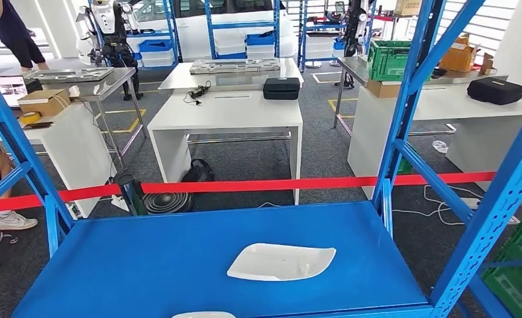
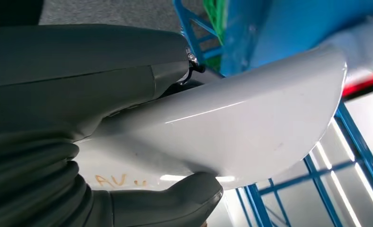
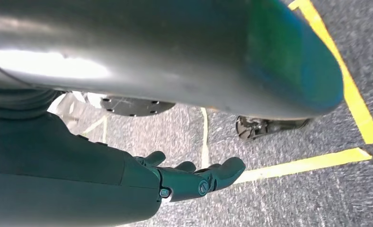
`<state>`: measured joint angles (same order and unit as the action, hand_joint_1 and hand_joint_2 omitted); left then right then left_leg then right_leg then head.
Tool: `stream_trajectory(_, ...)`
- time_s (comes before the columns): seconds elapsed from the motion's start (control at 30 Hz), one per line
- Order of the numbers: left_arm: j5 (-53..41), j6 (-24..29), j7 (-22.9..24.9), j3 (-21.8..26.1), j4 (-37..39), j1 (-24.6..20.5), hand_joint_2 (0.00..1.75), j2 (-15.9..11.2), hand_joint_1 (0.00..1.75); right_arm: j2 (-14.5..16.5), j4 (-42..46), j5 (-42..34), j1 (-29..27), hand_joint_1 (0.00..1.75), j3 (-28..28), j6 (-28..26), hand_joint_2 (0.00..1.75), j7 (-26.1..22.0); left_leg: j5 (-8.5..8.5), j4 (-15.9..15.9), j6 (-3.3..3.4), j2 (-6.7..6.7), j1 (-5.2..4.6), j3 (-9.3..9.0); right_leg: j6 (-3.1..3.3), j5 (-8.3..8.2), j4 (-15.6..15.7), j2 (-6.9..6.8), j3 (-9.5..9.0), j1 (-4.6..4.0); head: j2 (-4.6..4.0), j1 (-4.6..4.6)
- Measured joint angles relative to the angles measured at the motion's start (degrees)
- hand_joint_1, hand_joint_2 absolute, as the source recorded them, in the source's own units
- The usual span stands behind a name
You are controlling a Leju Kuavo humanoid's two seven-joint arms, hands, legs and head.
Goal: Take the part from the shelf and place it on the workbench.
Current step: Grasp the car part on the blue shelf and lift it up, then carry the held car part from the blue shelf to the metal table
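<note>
We are holding a white part [image 2: 251, 123] in the left hand [image 2: 104, 142], thumb under its rim, beside the blue shelf [image 1: 146, 265]. It seems light, stiff and slippery. The right hand [image 3: 184, 177] is hanging free, fingers apart.

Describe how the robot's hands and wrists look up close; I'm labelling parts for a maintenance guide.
The left hand has a smooth dark grey shell, a ribbed grey wrist cover and a thick grey thumb. The right hand has the same grey shell, with darker jointed fingers fastened by small silver screws.
</note>
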<state>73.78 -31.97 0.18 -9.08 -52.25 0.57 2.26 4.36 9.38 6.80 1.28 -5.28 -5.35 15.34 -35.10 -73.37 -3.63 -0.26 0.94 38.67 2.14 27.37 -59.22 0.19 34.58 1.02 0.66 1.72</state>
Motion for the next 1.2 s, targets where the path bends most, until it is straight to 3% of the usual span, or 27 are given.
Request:
stream_trajectory(0.03, -0.26, 0.02, 0.12, -0.02, 0.45, 0.16, 1.75, 0.11, 1.75, -0.04, 0.00, 0.16, -0.01, 0.00, 0.17, 0.04, 0.00, 0.00, 1.19, 2.27, 0.15, 0.00, -0.01, -2.00, -0.10, -0.27, -0.07, 0.00, 0.40, -0.04, 0.00, 0.05)
stream_trajectory(0.1, -0.54, -0.02, 0.74, -0.29, 1.68, 0.08, 1.75, 0.50, 1.75, -0.11, 0.00, 0.29, -0.06, 0.00, 0.50, 0.07, 0.00, 0.00, 3.34, 10.25, 0.68, -0.02, -0.17, -7.67, -0.53, -0.80, -0.18, -0.02, 0.92, -0.10, 0.00, 0.18)
stream_trajectory(0.17, -0.60, -0.50, 1.15, -0.93, 3.47, -0.05, 1.75, 1.21, 1.75, -0.16, 0.00, 0.25, -0.17, 0.00, 0.72, 0.07, 0.00, 0.00, 4.01, 15.25, 1.26, -0.08, -0.53, -10.73, -1.23, -1.41, -0.12, -0.07, 1.08, -0.10, 0.00, 0.20)
stream_trajectory(0.23, -0.78, -1.12, 1.29, -1.69, 5.51, -0.03, 1.75, 2.04, 1.75, -0.18, 0.00, 0.04, -0.41, 0.00, 0.83, 0.07, 0.00, 0.00, 4.31, 15.78, 1.90, -0.11, -0.76, -10.41, -2.05, -2.08, 0.12, -0.08, 1.10, -0.06, 0.00, 0.10)
stream_trajectory(0.3, -0.91, -1.87, 1.65, -2.43, 7.51, -0.16, 1.75, 2.92, 1.75, -0.24, -0.01, -0.10, -0.87, 0.00, 0.88, -0.12, 0.00, -0.01, 5.03, 16.04, 2.90, 0.08, -0.59, -9.88, -2.72, -1.16, -0.65, -0.02, 1.54, 0.03, 0.00, 0.01)
stream_trajectory(0.37, -0.91, -2.96, 1.86, -3.23, 9.20, -0.49, 1.75, 3.88, 1.75, -0.34, -0.02, -0.09, -1.25, 0.00, 0.92, -0.47, 0.00, -0.01, 6.06, 16.11, 3.79, 0.26, -0.43, -8.99, -3.13, 3.20, -5.07, 0.03, 3.19, 0.08, 0.00, -0.24)
stream_trajectory(0.43, -0.97, -3.67, 1.67, -3.95, 10.42, -0.86, 1.75, 4.55, 1.75, -0.44, -0.02, -0.08, -1.38, 0.00, 0.97, -0.71, 0.00, 0.00, 6.92, 15.76, 4.07, 0.35, -0.52, -7.56, -3.36, 7.82, -12.10, 0.03, 5.28, 0.03, 0.00, -0.47)
stream_trajectory(0.47, -1.01, -3.77, 1.52, -4.23, 10.90, -1.07, 1.75, 4.70, 1.75, -0.51, -0.02, -0.08, -1.42, 0.00, 0.98, -0.76, 0.00, 0.00, 7.28, 15.50, 4.05, 0.42, -0.56, -6.79, -3.41, 8.60, -14.54, 0.03, 5.62, 0.01, 0.00, -0.52)
stream_trajectory(0.5, -1.01, -3.80, 1.38, -4.45, 11.28, -1.31, 1.75, 4.78, 1.75, -0.61, -0.02, -0.08, -1.46, 0.00, 0.98, -0.79, 0.00, 0.00, 7.58, 15.15, 3.98, 0.48, -0.58, -6.02, -3.41, 8.23, -15.17, 0.02, 5.04, 0.01, 0.00, -0.56)
stream_trajectory(0.53, -0.95, -3.79, 1.25, -4.61, 11.57, -1.59, 1.75, 4.79, 1.75, -0.74, -0.02, -0.03, -1.49, 0.00, 0.98, -0.77, 0.00, 0.00, 7.84, 14.74, 3.88, 0.52, -0.58, -5.26, -3.34, 6.98, -13.64, 0.01, 3.38, 0.01, 0.00, -0.60)
stream_trajectory(0.6, -0.65, -3.79, 1.07, -4.76, 11.80, -2.23, 1.75, 4.78, 1.75, -1.01, -0.02, 0.07, -1.43, 0.00, 0.99, -0.66, 0.00, 0.00, 8.27, 13.85, 3.53, 0.53, -0.63, -3.94, -3.04, 4.90, -6.30, 0.00, -1.91, -0.04, 0.00, -0.71)
stream_trajectory(0.67, -0.43, -3.79, 0.98, -4.85, 11.86, -2.75, 1.75, 4.74, 1.75, -1.15, -0.03, 0.12, -1.37, 0.00, 0.99, -0.59, 0.00, -0.02, 8.74, 13.29, 2.91, 0.51, -0.76, -3.22, -2.55, 4.54, -1.13, 0.05, -5.00, -0.29, 0.00, -0.67)
stream_trajectory(0.77, -0.09, -3.59, 0.98, -5.15, 11.61, -2.89, 1.75, 4.57, 1.75, -1.20, -0.04, 0.23, -1.45, 0.00, 0.99, -0.69, 0.00, -0.02, 9.77, 13.37, 1.78, 0.42, -0.77, -2.76, -1.49, 3.88, -0.18, 0.03, -4.42, -0.42, 0.00, -0.57)
stream_trajectory(0.8, 0.22, -3.18, 1.24, -5.23, 11.19, -2.75, 1.75, 4.47, 1.75, -1.18, -0.04, 0.54, -1.41, 0.00, 1.02, -0.73, 0.00, -0.01, 9.33, 13.09, 1.44, 0.35, -0.74, -2.37, -1.06, 3.31, -0.05, -0.03, -3.93, -0.30, 0.00, -0.50)
stream_trajectory(0.87, 0.54, -1.68, 1.40, -5.30, 9.38, -2.17, 1.75, 4.21, 1.75, -1.09, -0.03, 1.75, -1.26, 0.00, 1.39, -0.50, 0.00, -0.01, 5.58, 9.82, 0.81, 0.23, -0.63, -1.01, -0.29, 2.10, 0.26, -0.18, -2.68, -0.06, 0.00, -0.26)
stream_trajectory(0.93, 0.06, 0.11, 0.24, -5.36, 6.13, -0.89, 1.75, 3.79, 1.75, -1.01, -0.02, 2.91, -1.03, 0.00, 2.15, 0.20, 0.00, -0.01, 0.61, 3.42, 0.33, 0.21, -0.57, 0.44, 0.01, 1.09, 0.26, -0.22, -1.34, -0.11, 0.00, -0.03)
stream_trajectory(0.97, 0.25, 0.94, -0.24, -5.39, 4.51, -0.06, 1.75, 3.50, 1.75, -0.94, -0.02, 3.24, -0.88, 0.00, 2.53, 0.68, 0.00, -0.01, -0.50, 0.70, 0.19, 0.21, -0.56, 0.68, -0.01, 0.60, 0.24, -0.23, -0.70, -0.14, 0.00, 0.00)
stream_trajectory(1.03, 2.07, 2.02, -0.02, -5.44, 2.82, 1.44, 1.75, 2.98, 1.75, -0.76, -0.02, 3.59, -0.42, 0.00, 3.12, 1.51, 0.00, -0.01, 0.76, 0.04, 0.19, 0.21, -0.56, -1.15, -0.20, -0.36, 0.14, -0.24, 0.49, -0.17, 0.00, 0.08)
stream_trajectory(1.1, 3.78, 1.94, 0.47, -5.45, 2.97, 2.03, 1.75, 2.80, 1.75, -0.55, -0.02, 3.78, 0.24, 0.00, 3.61, 1.96, 0.00, -0.01, 3.30, 6.57, 0.63, 0.20, -0.59, -6.21, -0.57, -1.26, -0.02, -0.27, 1.42, -0.18, 0.00, 0.21)
stream_trajectory(1.17, 4.23, 1.34, 0.40, -5.50, 3.61, 1.91, 1.75, 2.81, 1.75, -0.38, -0.01, 3.85, 0.96, 0.00, 3.88, 2.20, 0.00, -0.02, 3.55, 13.72, 1.33, 0.16, -0.85, -10.78, -1.17, -2.17, -0.06, -0.37, 1.97, -0.27, 0.00, 0.25)
stream_trajectory(1.2, 4.26, 1.13, 0.36, -5.53, 4.00, 1.79, 1.75, 2.82, 1.75, -0.35, -0.01, 3.85, 1.24, 0.00, 3.97, 2.27, 0.00, -0.02, 3.22, 15.52, 1.70, 0.12, -1.03, -11.70, -1.51, -2.64, 0.02, -0.44, 2.08, -0.29, 0.00, 0.26)
